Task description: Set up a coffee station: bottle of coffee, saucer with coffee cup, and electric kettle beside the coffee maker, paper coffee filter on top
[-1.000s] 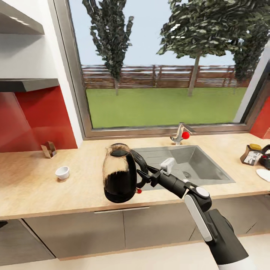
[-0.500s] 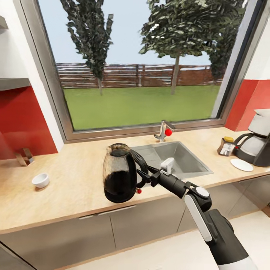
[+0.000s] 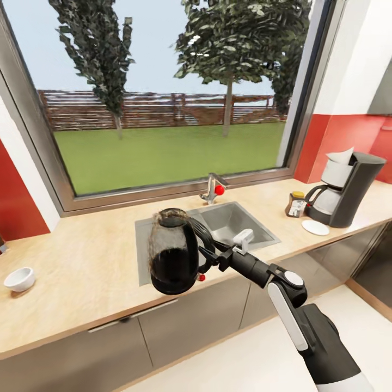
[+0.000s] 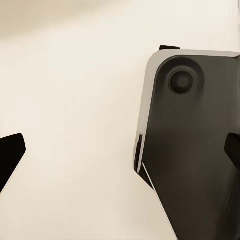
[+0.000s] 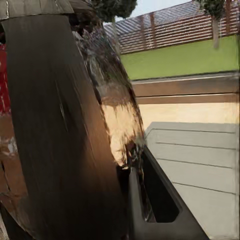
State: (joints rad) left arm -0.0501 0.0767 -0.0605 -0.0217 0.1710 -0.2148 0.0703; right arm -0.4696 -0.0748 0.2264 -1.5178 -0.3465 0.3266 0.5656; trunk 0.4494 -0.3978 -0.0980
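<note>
My right gripper (image 3: pixel 211 256) is shut on the loop handle of the electric kettle (image 3: pixel 174 253), holding it in the air before the kitchen countertop (image 3: pixel 92 261). Up close, the kettle (image 5: pixel 60 125) shows glass and dark liquid. At the far right stands the coffee maker (image 3: pixel 351 188) with a paper coffee filter (image 3: pixel 342 157) on top. The bottle of coffee (image 3: pixel 296 204) sits just left of it and the saucer (image 3: pixel 316 227) lies in front. The coffee cup (image 3: pixel 19 279) rests far left on the counter. My left gripper (image 4: pixel 120 152) is open over pale floor. The kitchen shelf is out of view.
A steel sink (image 3: pixel 228 220) with a red-knobbed faucet (image 3: pixel 213 188) sits in the counter behind the kettle, under a wide window. Dark grey cabinet fronts (image 3: pixel 179 326) run below the worktop. A dark panel of my own body (image 4: pixel 195 150) lies under the left gripper.
The whole view has swung to the right: the coffee maker, bottle and saucer now show in full, and the cup has slid to the left edge. The kettle stays in my right gripper.
</note>
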